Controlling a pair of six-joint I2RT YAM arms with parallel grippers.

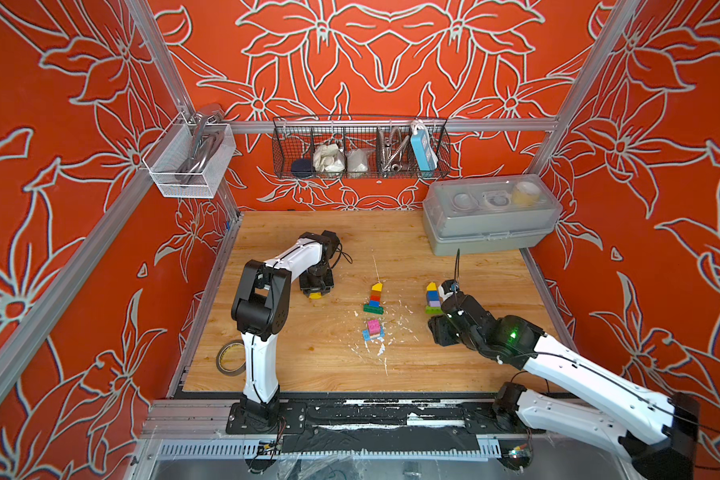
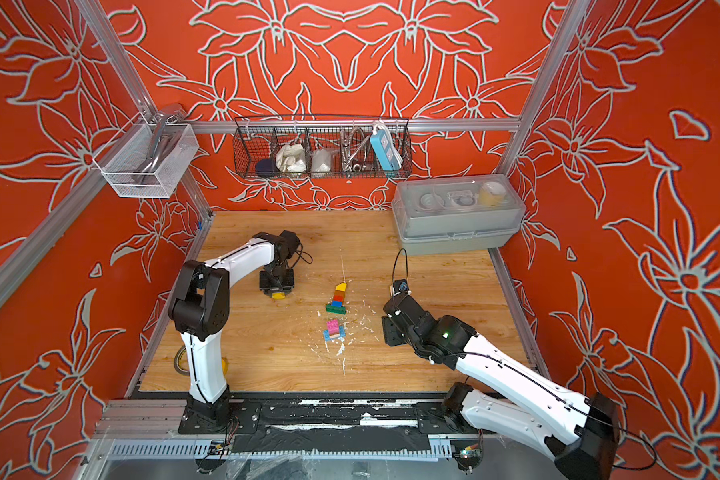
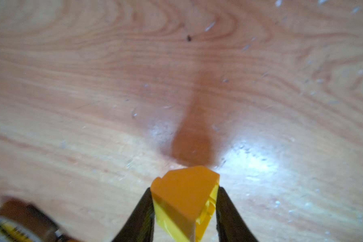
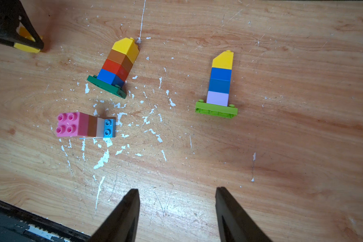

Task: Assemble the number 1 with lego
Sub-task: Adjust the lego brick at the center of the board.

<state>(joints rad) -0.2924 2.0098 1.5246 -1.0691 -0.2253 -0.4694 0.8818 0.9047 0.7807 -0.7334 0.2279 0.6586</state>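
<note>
1. Our left arm (image 1: 260, 365) rises from its base at the near edge, bends sharply at the elbow and reaches forward over the table's (image 1: 454, 361) left part, with the wrist turned downward.
2. Our left gripper (image 3: 184, 188) points down, its dark fingers (image 3: 140, 213) pressed against opposite sides of a yellow sloped brick (image 3: 182, 201); we cannot tell whether the brick is off the wood.
3. Our right arm (image 1: 566, 365) runs out to the near right corner, folds back at the elbow and stretches low toward the middle.
4. Our right gripper (image 4: 176, 188) hangs above the wood, jaws well apart, nothing between them.
</note>
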